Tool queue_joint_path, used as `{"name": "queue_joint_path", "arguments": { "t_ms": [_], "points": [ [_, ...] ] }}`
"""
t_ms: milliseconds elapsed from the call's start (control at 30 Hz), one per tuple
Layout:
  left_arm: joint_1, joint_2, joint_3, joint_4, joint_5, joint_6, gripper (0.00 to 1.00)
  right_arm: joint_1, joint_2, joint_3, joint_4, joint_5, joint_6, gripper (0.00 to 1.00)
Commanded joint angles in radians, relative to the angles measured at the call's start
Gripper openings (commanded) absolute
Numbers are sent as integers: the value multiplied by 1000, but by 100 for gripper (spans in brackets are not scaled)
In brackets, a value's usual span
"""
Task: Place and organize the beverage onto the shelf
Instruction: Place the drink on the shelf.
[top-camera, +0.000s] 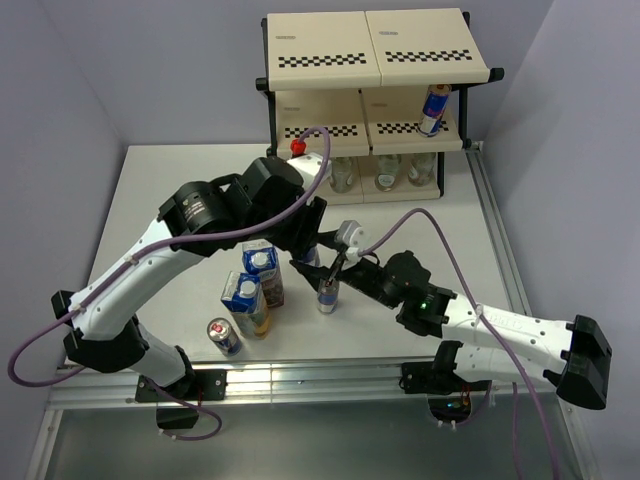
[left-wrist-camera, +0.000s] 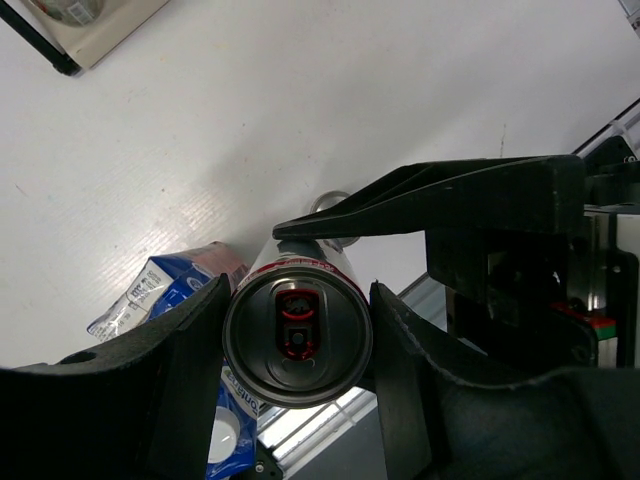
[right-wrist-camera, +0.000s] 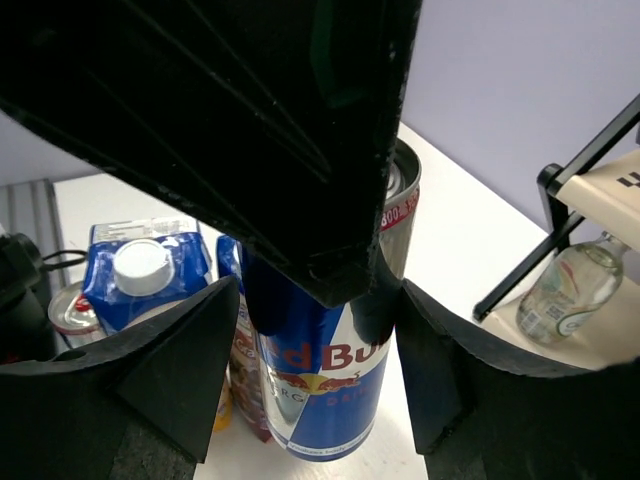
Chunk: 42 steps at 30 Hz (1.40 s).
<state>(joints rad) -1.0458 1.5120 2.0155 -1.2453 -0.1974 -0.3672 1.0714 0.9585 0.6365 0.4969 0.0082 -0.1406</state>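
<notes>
A blue-and-silver can (top-camera: 328, 296) is upright at the table's middle. My left gripper (top-camera: 318, 268) comes down from above and is shut on its top; in the left wrist view both fingers press the can (left-wrist-camera: 297, 345). My right gripper (right-wrist-camera: 315, 340) reaches in from the right with a finger on each side of the can (right-wrist-camera: 330, 400). It is open, with a narrow gap at its left finger. I cannot tell whether the can rests on the table. The shelf (top-camera: 380, 62) stands at the back, with another can (top-camera: 434, 108) on its middle tier and three clear bottles (top-camera: 388, 172) on the bottom tier.
Two juice cartons (top-camera: 262, 268) (top-camera: 245, 300) stand just left of the held can, and a third can (top-camera: 223, 336) stands near the front edge. The right wrist view shows a white-capped carton (right-wrist-camera: 145, 275) and a shelf bottle (right-wrist-camera: 565, 285). The right arm's cable (top-camera: 440, 235) loops above the table.
</notes>
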Motion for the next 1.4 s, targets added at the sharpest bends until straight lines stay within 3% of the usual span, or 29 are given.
{"name": "queue_joint_path", "arguments": {
  "t_ms": [0,100,200,300,333,400,433,500,533,700,867,1000,1233,1367],
  "points": [
    [0,5,71,50,19,24,1,12,19,63,3,39,-37,70],
    [0,10,80,49,26,31,3,13,26,71,6,39,-43,67],
    [0,19,77,43,24,39,4,13,25,74,9,33,-45,42],
    [0,25,68,46,24,42,14,15,28,86,9,27,-57,9],
    [0,24,62,56,13,43,25,15,25,88,14,36,-57,0],
    [0,-2,39,93,-28,31,37,15,16,77,58,53,-57,0],
    [0,-15,32,136,-74,24,53,15,11,62,77,64,-56,0],
    [0,-55,8,203,-108,-1,68,13,-3,46,136,96,-60,0],
    [0,-67,-1,268,-112,-6,99,12,-7,35,153,110,-60,0],
    [7,-87,26,368,-288,-41,99,-27,-10,34,195,159,-39,0],
    [87,-163,-21,451,-470,-95,100,-129,-12,46,186,191,-8,0],
    [237,-240,-164,484,-409,-88,100,-339,37,127,99,253,56,0],
    [659,-436,-443,541,-220,-46,100,-588,169,288,114,317,68,0],
    [711,-544,-619,612,-192,8,100,-683,284,359,159,253,79,0]
  ]
}}
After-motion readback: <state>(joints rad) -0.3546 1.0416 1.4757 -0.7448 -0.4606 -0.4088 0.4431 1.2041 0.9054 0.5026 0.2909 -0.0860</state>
